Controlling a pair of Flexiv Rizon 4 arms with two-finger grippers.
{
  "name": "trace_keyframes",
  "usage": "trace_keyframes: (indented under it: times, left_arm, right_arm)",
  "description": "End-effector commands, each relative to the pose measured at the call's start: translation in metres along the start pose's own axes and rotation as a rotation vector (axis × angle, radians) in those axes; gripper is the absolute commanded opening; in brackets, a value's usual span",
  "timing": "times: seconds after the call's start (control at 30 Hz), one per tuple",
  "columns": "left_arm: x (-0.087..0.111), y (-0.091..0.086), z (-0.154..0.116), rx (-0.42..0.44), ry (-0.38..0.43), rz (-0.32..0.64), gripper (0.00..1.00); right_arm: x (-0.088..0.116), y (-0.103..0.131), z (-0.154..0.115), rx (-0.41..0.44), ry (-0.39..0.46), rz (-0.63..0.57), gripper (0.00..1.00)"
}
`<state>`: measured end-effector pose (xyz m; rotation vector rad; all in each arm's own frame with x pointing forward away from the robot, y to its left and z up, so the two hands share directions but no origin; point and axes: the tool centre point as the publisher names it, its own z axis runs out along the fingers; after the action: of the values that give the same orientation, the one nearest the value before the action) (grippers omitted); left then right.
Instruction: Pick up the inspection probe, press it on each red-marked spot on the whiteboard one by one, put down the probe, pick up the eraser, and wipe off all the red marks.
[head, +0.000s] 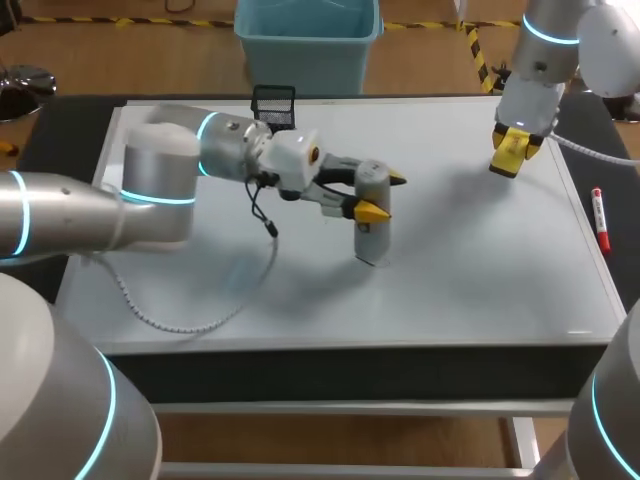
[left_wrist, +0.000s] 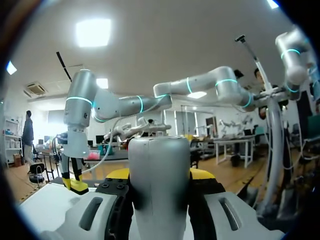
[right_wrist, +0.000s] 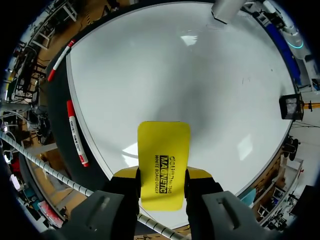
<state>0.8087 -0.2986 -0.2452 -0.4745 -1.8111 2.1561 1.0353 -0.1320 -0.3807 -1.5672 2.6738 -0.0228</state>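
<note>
The inspection probe (head: 372, 238), a grey cylinder, is held upright above the whiteboard (head: 470, 270) near its middle. My left gripper (head: 383, 194) is shut on its upper part; in the left wrist view the probe (left_wrist: 159, 190) fills the gap between the yellow tips. My right gripper (head: 515, 152) hangs over the board's far right corner, shut on the yellow eraser (head: 508, 150). In the right wrist view the eraser (right_wrist: 163, 150) sticks out from between the fingers above the white whiteboard (right_wrist: 165, 75), and the probe (right_wrist: 227, 10) shows far ahead. I see small, faint red marks on the board.
A black mesh basket (head: 273, 105) sits at the board's far edge. A red marker (head: 599, 220) lies on the dark strip right of the board; the right wrist view shows two markers (right_wrist: 75, 135) there. The left arm's cable (head: 180, 322) trails over the board's near left.
</note>
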Motion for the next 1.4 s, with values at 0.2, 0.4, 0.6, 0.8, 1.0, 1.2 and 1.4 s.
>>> trace_keyframes:
  times: [0.2, 0.4, 0.6, 0.8, 1.0, 1.2, 1.4]
  left_arm:
    - [-0.011, 0.018, 0.007, 0.029, 0.075, -0.007, 0.00]
    - [-0.011, 0.024, 0.008, 0.026, 0.073, -0.017, 0.00]
    - [-0.011, 0.027, 0.007, 0.013, 0.072, -0.026, 0.00]
    - [-0.012, 0.031, 0.007, 0.008, 0.077, -0.035, 0.00]
    - [-0.014, 0.035, 0.007, 0.008, 0.075, -0.045, 0.00]
    - [-0.015, 0.037, 0.006, 0.007, 0.075, -0.057, 0.00]
    - [-0.015, 0.037, 0.005, 0.003, 0.072, -0.060, 0.00]
  right_arm:
    - [0.000, -0.001, -0.001, 0.000, 0.002, -0.002, 0.00]
    - [0.000, -0.001, -0.001, 0.000, 0.002, -0.002, 0.00]
    - [0.000, -0.001, -0.001, 0.000, 0.002, -0.002, 0.00]
    - [0.000, -0.001, -0.001, 0.000, 0.002, -0.002, 0.00]
    - [0.000, -0.001, -0.001, 0.000, 0.002, -0.002, 0.00]
    - [0.000, -0.001, -0.001, 0.000, 0.002, -0.002, 0.00]
    - [0.000, -0.001, -0.001, 0.000, 0.002, -0.002, 0.00]
